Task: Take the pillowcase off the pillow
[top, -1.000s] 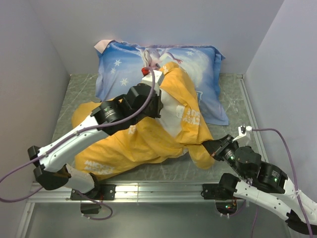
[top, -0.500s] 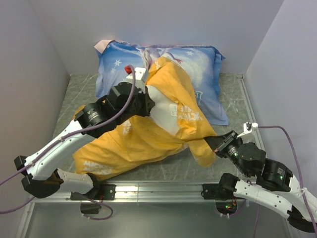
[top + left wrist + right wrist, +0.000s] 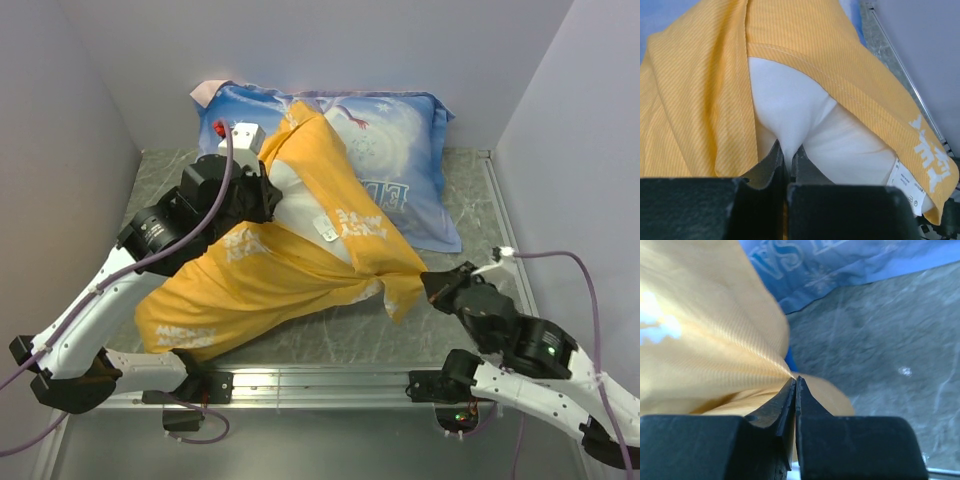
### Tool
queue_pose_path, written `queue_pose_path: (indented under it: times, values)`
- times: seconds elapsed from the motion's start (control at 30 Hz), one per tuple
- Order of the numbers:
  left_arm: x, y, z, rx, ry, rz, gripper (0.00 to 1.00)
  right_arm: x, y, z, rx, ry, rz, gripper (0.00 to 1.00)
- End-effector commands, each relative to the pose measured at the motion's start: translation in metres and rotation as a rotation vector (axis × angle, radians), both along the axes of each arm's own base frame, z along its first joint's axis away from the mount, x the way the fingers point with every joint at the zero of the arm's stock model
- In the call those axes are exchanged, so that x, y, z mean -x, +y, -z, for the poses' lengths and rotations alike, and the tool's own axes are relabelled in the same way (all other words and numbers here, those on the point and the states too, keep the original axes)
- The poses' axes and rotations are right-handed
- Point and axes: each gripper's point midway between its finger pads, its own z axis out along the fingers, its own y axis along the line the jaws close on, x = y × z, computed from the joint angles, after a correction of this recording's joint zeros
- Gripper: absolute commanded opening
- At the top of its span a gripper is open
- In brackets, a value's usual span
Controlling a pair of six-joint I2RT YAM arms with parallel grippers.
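So the left gripper point(image 3: 788, 159) is clamped on a pinch of the white pillow point(image 3: 805, 115) — right gripper point(image 3: 795, 385) is squeezed tight on the pillowcase point(image 3: 705, 340) edge.

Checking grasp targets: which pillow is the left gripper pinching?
The plain white pillow showing through the yellow pillowcase, not the blue printed pillow behind it.
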Motion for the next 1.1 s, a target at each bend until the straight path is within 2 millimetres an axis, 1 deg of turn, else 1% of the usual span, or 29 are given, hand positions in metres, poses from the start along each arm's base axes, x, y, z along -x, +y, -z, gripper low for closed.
queue_pose_path:
  times: [0.0, 0.03, 0.07, 0.1, 0.13, 0.17, 0.2, 0.23, 0.27, 0.3, 0.37, 0.4, 0.43, 0.47, 0.5, 0.53, 0.57, 0.6, 0.63, 0.67, 0.7, 0.73, 0.83, 0.87, 0.93, 0.97, 1.0, 1.03, 1.07]
  values:
    - [0.005, 0.004, -0.045, 0.050, -0.112, 0.058, 0.00, -0.027, 0.000, -0.001, 0.169, -0.031, 0.087, 0.04]
    - [0.007, 0.002, -0.039, 0.040, -0.097, 0.075, 0.00, -0.034, 0.002, 0.003, 0.230, -0.014, 0.098, 0.04]
    - [0.010, -0.002, -0.036, 0.033, -0.088, 0.103, 0.00, -0.039, 0.003, 0.001, 0.246, -0.014, 0.100, 0.03]
    - [0.012, -0.004, -0.033, 0.024, -0.079, 0.122, 0.01, -0.047, 0.009, -0.008, 0.222, -0.040, 0.098, 0.02]
    - [0.015, -0.007, -0.028, 0.019, -0.068, 0.146, 0.01, -0.060, -0.004, -0.007, 0.259, -0.031, 0.140, 0.02]
    - [0.020, -0.011, -0.023, 0.009, -0.055, 0.183, 0.01, -0.063, 0.008, -0.006, 0.221, -0.020, 0.062, 0.00]
    - [0.024, -0.016, -0.015, -0.008, -0.039, 0.203, 0.00, -0.074, 0.011, -0.008, 0.208, -0.039, 0.044, 0.00]
    - [0.026, -0.018, -0.010, -0.018, -0.029, 0.213, 0.00, -0.084, 0.001, -0.008, 0.201, -0.031, 0.078, 0.00]
    - [0.028, -0.021, -0.004, -0.031, -0.020, 0.224, 0.00, -0.090, 0.003, -0.006, 0.197, -0.025, 0.058, 0.00]
    - [0.030, -0.024, 0.005, -0.044, -0.008, 0.227, 0.00, -0.096, 0.019, 0.002, 0.192, 0.012, -0.019, 0.01]
    - [0.035, -0.030, 0.009, -0.037, -0.004, 0.247, 0.00, -0.102, 0.035, 0.017, 0.209, 0.062, -0.098, 0.00]
    - [0.034, -0.032, 0.007, -0.024, -0.015, 0.241, 0.00, -0.104, 0.053, 0.033, 0.192, 0.090, -0.179, 0.00]
    - [0.033, -0.032, 0.012, -0.026, -0.011, 0.239, 0.00, -0.102, 0.065, 0.041, 0.168, 0.095, -0.234, 0.00]
    - [0.033, -0.033, 0.012, -0.019, -0.010, 0.233, 0.00, -0.096, 0.072, 0.062, 0.158, 0.127, -0.272, 0.04]
    - [0.027, -0.030, 0.013, -0.023, -0.019, 0.194, 0.00, -0.095, 0.080, 0.062, 0.136, 0.110, -0.294, 0.07]
    - [0.023, -0.029, 0.014, -0.029, -0.019, 0.173, 0.00, -0.092, 0.082, 0.067, 0.145, 0.109, -0.296, 0.19]
    - [0.020, -0.028, 0.015, -0.031, -0.020, 0.156, 0.00, -0.085, 0.088, 0.073, 0.160, 0.113, -0.317, 0.27]
    - [0.011, -0.022, 0.017, -0.051, -0.027, 0.098, 0.00, -0.084, 0.080, 0.073, 0.184, 0.114, -0.281, 0.33]
    - [0.008, -0.020, 0.017, -0.059, -0.025, 0.076, 0.00, -0.082, 0.076, 0.072, 0.198, 0.116, -0.261, 0.42]
    - [0.006, -0.019, 0.018, -0.064, -0.025, 0.059, 0.00, -0.079, 0.067, 0.072, 0.217, 0.135, -0.232, 0.45]
    - [0.001, -0.019, 0.020, -0.076, -0.020, 0.042, 0.00, -0.077, 0.059, 0.062, 0.205, 0.114, -0.194, 0.50]
    - [-0.001, -0.018, 0.020, -0.077, -0.022, 0.028, 0.00, -0.078, 0.046, 0.057, 0.224, 0.100, -0.131, 0.57]
    - [-0.004, -0.021, 0.024, -0.075, -0.017, 0.021, 0.00, -0.071, 0.022, 0.031, 0.220, 0.054, -0.038, 0.61]
    - [-0.006, -0.020, 0.026, -0.076, -0.016, 0.017, 0.00, -0.066, 0.018, 0.015, 0.194, 0.023, -0.025, 0.61]
    - [-0.007, -0.022, 0.028, -0.077, -0.011, 0.015, 0.00, -0.062, 0.015, 0.001, 0.177, -0.009, -0.027, 0.60]
    - [-0.008, -0.022, 0.028, -0.074, -0.013, 0.015, 0.00, -0.058, 0.017, -0.011, 0.161, -0.032, -0.047, 0.59]
    - [-0.008, -0.023, 0.028, -0.072, -0.012, 0.016, 0.00, -0.055, 0.019, -0.019, 0.157, -0.054, -0.065, 0.59]
    - [-0.008, -0.024, 0.028, -0.073, -0.011, 0.019, 0.00, -0.050, 0.026, -0.023, 0.154, -0.065, -0.106, 0.58]
    - [-0.009, -0.024, 0.029, -0.074, -0.010, 0.018, 0.00, -0.046, 0.027, -0.033, 0.154, -0.083, -0.106, 0.58]
